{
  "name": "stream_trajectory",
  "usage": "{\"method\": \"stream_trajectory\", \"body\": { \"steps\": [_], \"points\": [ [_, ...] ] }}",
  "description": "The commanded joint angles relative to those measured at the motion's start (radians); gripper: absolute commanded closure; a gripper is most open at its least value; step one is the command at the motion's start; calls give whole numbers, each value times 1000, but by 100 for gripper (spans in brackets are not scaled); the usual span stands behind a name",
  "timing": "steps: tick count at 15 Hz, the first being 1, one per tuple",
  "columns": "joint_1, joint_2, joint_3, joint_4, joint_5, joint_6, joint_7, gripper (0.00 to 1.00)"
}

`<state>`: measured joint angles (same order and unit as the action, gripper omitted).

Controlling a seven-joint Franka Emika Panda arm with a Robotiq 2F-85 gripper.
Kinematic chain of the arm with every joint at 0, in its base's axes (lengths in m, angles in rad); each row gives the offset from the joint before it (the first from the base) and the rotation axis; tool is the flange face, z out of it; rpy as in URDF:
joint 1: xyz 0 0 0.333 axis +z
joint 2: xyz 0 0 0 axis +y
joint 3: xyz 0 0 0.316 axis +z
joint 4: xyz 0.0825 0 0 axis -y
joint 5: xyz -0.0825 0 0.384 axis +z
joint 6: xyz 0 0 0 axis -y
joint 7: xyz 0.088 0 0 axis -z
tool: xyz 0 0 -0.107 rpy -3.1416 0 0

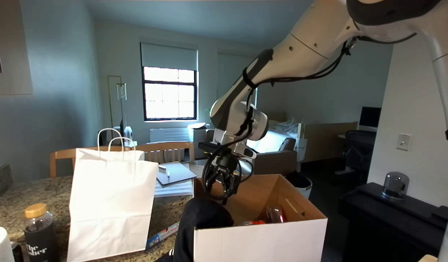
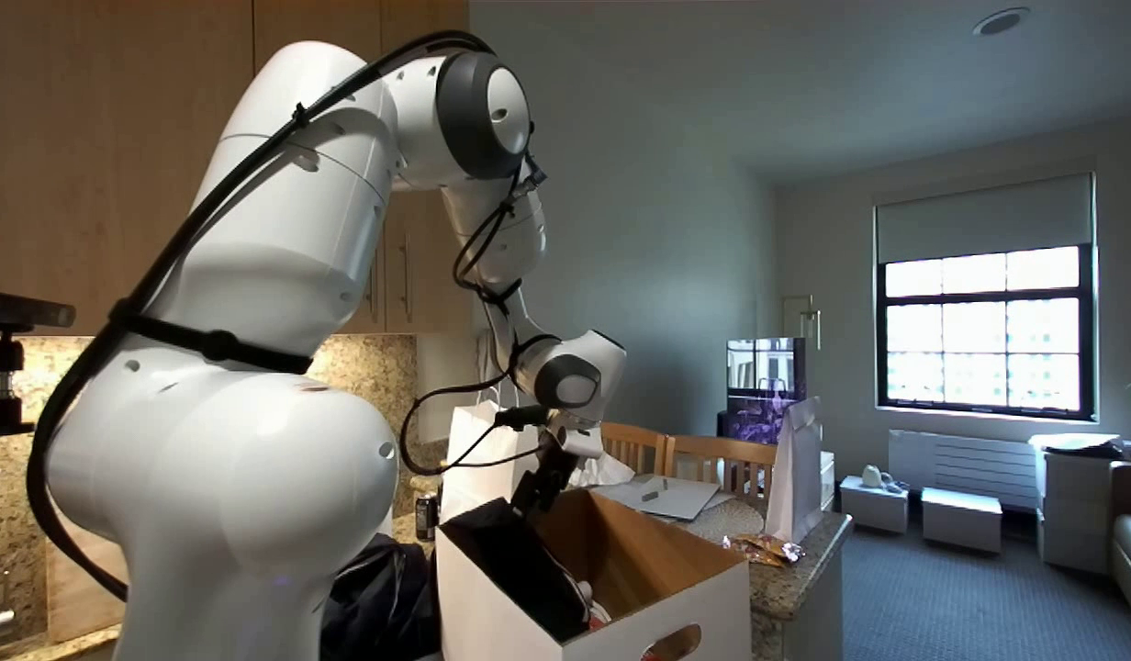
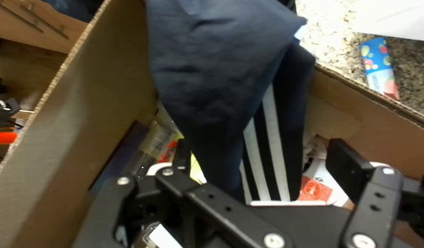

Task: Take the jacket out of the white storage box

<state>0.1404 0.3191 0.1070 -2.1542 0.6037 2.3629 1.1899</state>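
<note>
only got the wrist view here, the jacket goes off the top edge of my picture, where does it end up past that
Observer: In an exterior view the jacket drapes over the rim of the white storage box and hangs down outside; its lower end is cut off by the bottom of that picture.
Operator: ok and the white patch in my top right corner
Observer: That's the lower part of a tall white paper bag with two looped handles on top.

Home | wall cabinets (image 2: pixel 116 165) | speckled counter (image 1: pixel 16 193) | wooden chairs (image 1: pixel 167 146) | rumpled bed (image 1: pixel 288 128)
</note>
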Motion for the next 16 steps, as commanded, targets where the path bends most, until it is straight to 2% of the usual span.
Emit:
{"method": "stream_trajectory", "body": {
  "steps": [1,2,5,11,12,13,16],
  "points": [
    [17,31,1,14,-3,78,5,0],
    [17,41,7,16,7,82,0,0],
    [2,71,34,31,35,-14,-27,0],
    [11,127,32,70,1,-126,-22,0],
    [12,127,34,73,-6,-144,-37,25],
    [14,125,34,76,-12,-160,-48,26],
    [-7,119,60,101,16,-303,-158,47]
  ]
}}
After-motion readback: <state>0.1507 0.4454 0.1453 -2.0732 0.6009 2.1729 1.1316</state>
